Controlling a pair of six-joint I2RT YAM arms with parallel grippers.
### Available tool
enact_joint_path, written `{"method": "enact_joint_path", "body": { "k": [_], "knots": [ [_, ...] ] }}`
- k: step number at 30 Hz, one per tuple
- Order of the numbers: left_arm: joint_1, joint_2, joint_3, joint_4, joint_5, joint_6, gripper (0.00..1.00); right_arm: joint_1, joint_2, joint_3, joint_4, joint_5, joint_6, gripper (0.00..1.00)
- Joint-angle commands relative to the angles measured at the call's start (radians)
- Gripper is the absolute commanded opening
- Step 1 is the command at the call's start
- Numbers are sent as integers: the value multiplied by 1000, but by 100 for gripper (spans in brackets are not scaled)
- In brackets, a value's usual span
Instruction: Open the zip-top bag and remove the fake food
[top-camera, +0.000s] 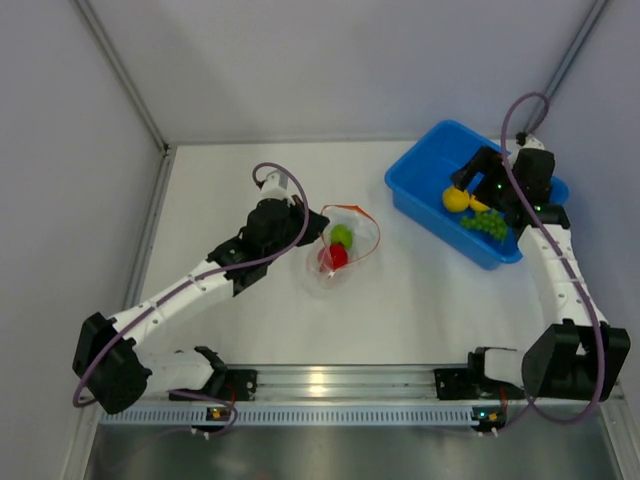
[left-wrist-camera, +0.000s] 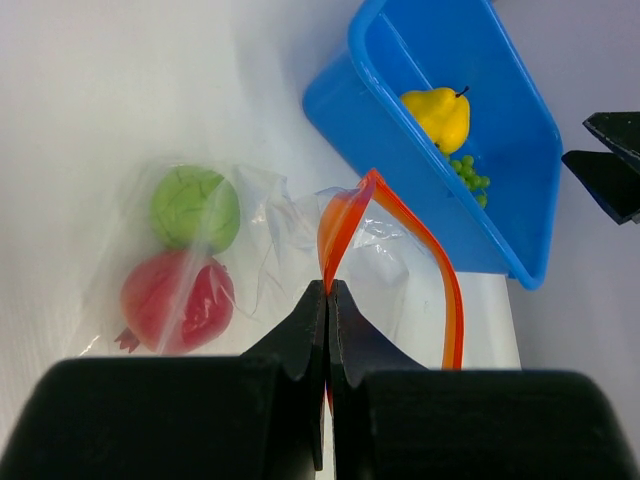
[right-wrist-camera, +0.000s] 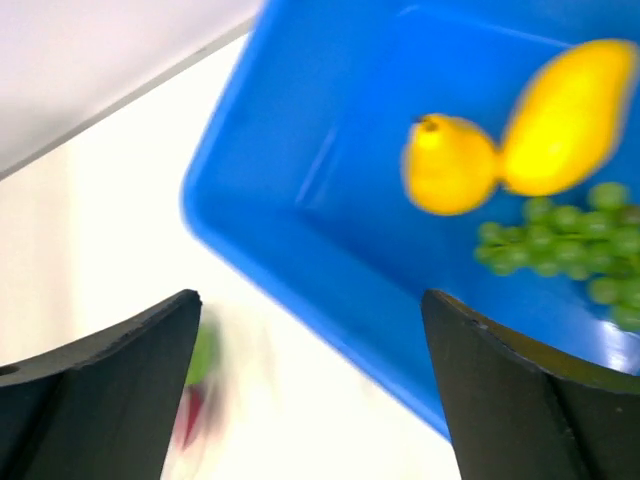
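The clear zip-top bag lies mid-table with its orange-red zip strip pulled open in a loop. Inside it are a green round fruit and a red pomegranate. My left gripper is shut on the zip strip's near side. My right gripper is open and empty, above the blue bin. In the bin lie two yellow pear-like pieces and green grapes. The bin's pear and grapes also show in the left wrist view.
The blue bin stands at the back right, close to the bag. Grey walls enclose the table on the left, back and right. A metal rail runs along the near edge.
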Motion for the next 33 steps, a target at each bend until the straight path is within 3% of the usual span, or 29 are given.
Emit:
{"method": "enact_joint_path", "body": {
  "k": [1, 4, 11, 17, 25, 33],
  "knots": [
    [4, -24, 33, 30, 1, 9, 0, 82, -17, 48, 77, -159, 75, 88],
    [4, -16, 40, 30, -1, 4, 0, 304, -25, 107, -17, -12, 80, 77],
    [3, -7, 44, 30, 2, -17, 0, 663, -28, 179, -58, 203, 112, 63],
    [3, -4, 41, 36, 18, -46, 0, 874, 70, 201, -43, 407, 174, 55],
    [3, -2, 23, 36, -1, -74, 0, 984, 222, 139, 13, 489, 282, 41],
    [3, -5, 4, 77, -4, -88, 0, 1009, 329, 104, 66, 558, 324, 41]
  ]
}}
